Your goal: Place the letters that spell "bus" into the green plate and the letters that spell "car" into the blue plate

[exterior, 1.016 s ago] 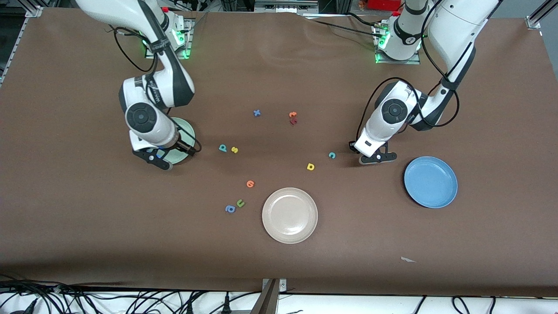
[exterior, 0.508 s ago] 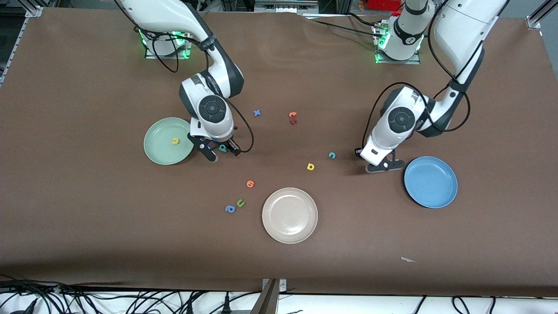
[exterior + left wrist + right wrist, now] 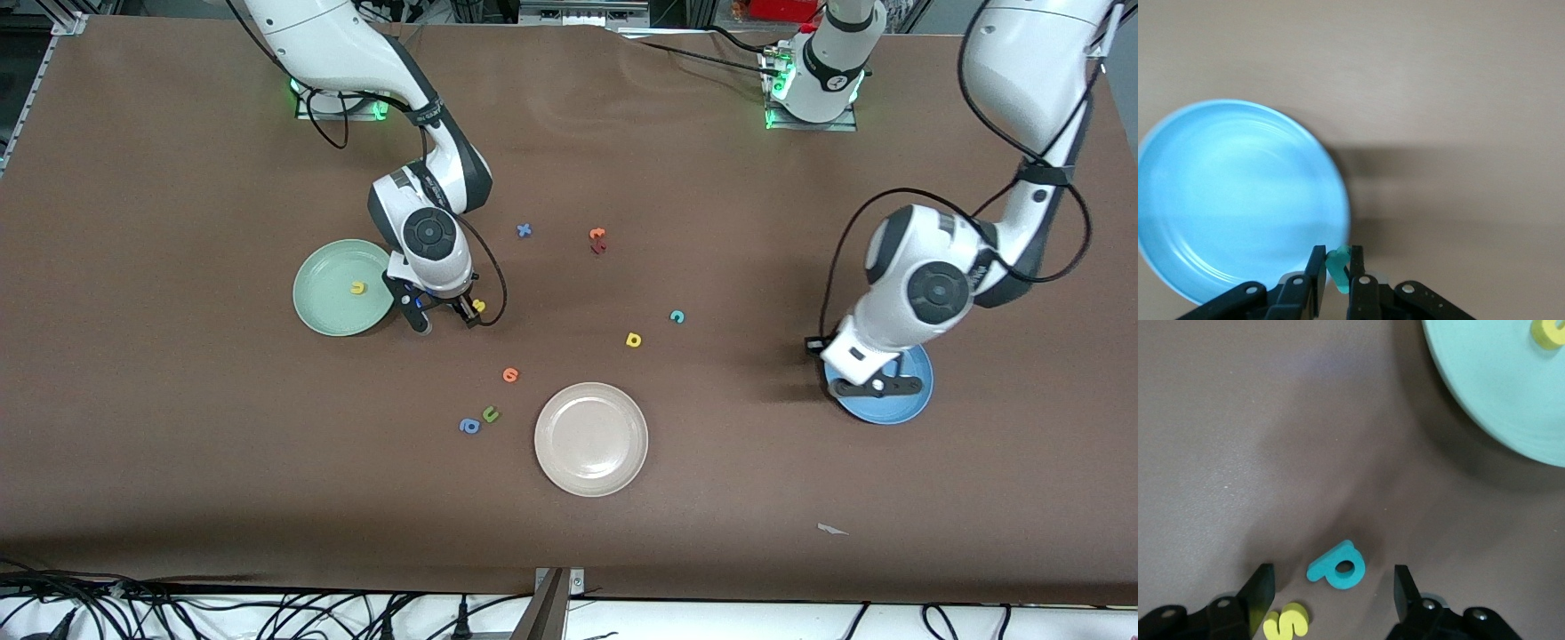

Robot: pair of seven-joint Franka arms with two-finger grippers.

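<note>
A yellow letter alone lies in the green plate (image 3: pixel 322 307); right gripper (image 3: pixel 1331 590), jaws spread, straddles the teal b (image 3: pixel 1338 566) beside the yellow m (image 3: pixel 1286 622), while left gripper (image 3: pixel 1339 265) pinches a teal letter (image 3: pixel 1339 267) over the empty blue plate (image 3: pixel 1218 200), with teal c (image 3: pixel 677 316) and yellow a (image 3: pixel 633 340) left on the table.
</note>
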